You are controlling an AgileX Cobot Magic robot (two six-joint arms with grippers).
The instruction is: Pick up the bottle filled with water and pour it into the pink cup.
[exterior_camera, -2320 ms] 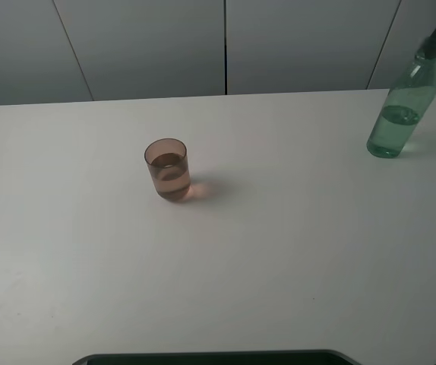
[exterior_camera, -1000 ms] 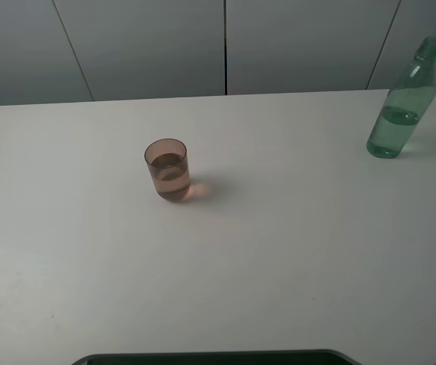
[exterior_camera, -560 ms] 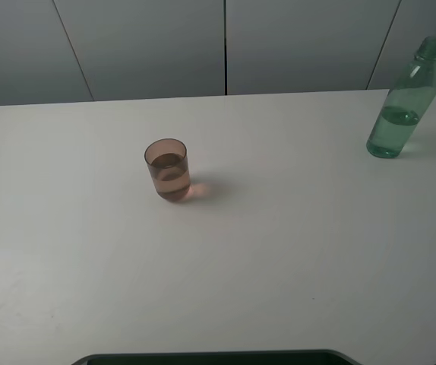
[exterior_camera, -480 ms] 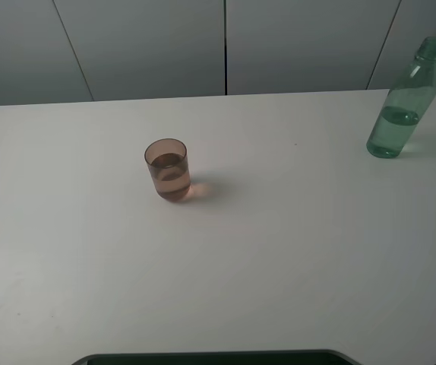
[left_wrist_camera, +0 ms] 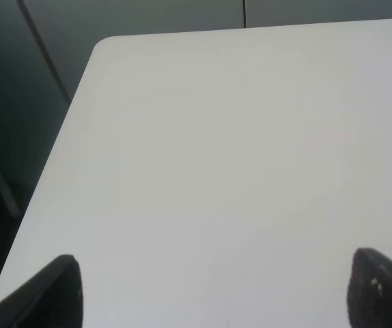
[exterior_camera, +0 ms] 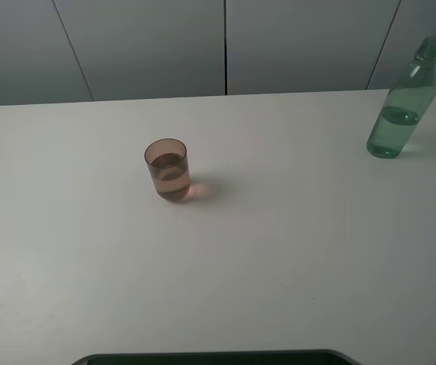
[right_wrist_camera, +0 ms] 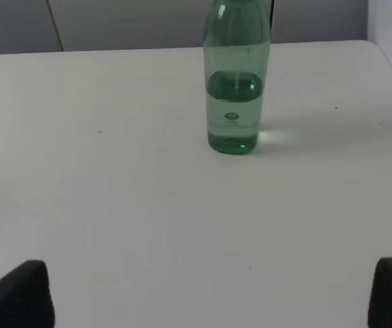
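Note:
The green bottle stands upright at the far right of the white table, about half full of water. It also shows in the right wrist view, well ahead of my open right gripper, whose fingertips sit wide apart. The pink cup stands left of the table's middle with liquid in it. My left gripper is open over bare table near the left edge, with its fingertips apart. Neither gripper shows in the high view.
Grey wall panels run behind the table. The table's left edge and far left corner show in the left wrist view. A dark strip lies at the front edge.
A dark shape at the bottle's neck 2.3 s ago is gone from the high view. The bottle and cup have not moved since.

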